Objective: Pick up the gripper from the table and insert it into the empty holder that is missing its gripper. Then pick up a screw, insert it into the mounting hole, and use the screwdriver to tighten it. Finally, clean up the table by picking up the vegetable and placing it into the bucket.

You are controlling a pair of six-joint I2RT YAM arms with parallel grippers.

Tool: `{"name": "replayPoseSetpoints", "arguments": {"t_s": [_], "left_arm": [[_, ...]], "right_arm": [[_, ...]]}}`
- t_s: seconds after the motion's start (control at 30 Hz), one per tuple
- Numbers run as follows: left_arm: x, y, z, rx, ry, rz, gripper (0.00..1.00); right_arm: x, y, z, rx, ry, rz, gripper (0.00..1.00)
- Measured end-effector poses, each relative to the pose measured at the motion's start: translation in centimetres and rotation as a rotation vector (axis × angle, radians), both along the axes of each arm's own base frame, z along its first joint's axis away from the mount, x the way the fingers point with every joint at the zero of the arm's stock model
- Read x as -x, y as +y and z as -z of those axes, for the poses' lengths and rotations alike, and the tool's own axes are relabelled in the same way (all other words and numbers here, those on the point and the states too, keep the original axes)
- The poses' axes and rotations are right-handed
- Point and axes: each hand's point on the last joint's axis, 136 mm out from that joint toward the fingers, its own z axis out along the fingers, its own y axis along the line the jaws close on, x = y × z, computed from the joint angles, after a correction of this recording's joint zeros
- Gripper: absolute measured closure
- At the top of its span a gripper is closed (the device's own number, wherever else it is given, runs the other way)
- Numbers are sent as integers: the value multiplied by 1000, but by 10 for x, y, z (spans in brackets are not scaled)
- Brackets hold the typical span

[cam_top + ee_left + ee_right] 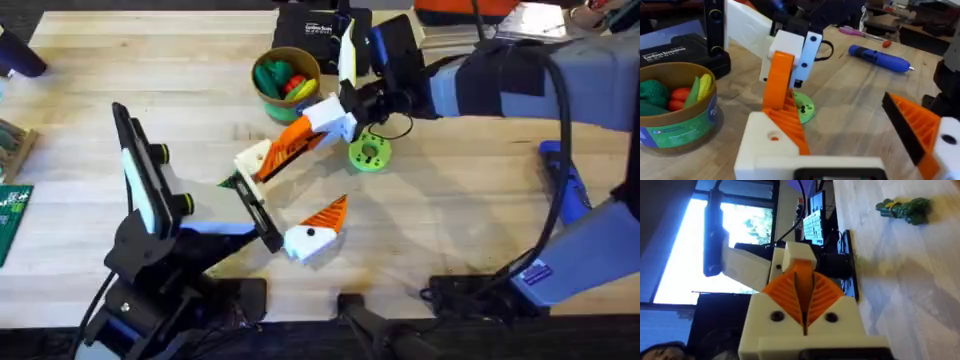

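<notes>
The pale wooden bench [480, 200] holds all the things. The left arm's white and orange end effector [845, 120] has its two fingers wide apart, with nothing between them. The right arm's white and orange end effector [805, 305] has its fingers pressed together. It hangs close to one finger of the left end effector, and it is hard to tell if something tiny is pinched in it. The round yellow bucket with the green base [680, 127] sits far back and already has toy food in it. The stubby blue screwdriver [879, 56] lies alone on the bench, well apart from both arms. The small dark-green leafy toy vegetable [905, 209] lies on the bench too, not in the bucket. A little dark stub [802, 108] stands on the lime-green round disc, maybe a screw, but it is too small to be sure. This looks like the step of fitting the gripper into its holder. Next, an arm would likely need to go and grab a screw.
</notes>
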Motion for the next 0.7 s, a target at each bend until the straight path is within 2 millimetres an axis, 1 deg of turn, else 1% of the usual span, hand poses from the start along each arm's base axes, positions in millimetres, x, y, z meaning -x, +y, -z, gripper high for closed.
{"name": "replayPoseSetpoints", "arguments": {"t_s": [0.3,0.7], "left_arm": [[-8,6,0,-9,-15,-55,15],[-15,11,1,-12,-11,-106,16]], "right_arm": [[-12,12,-7,-11,-75,33,987],[-15,17,-4,36,-31,65,987]]}}
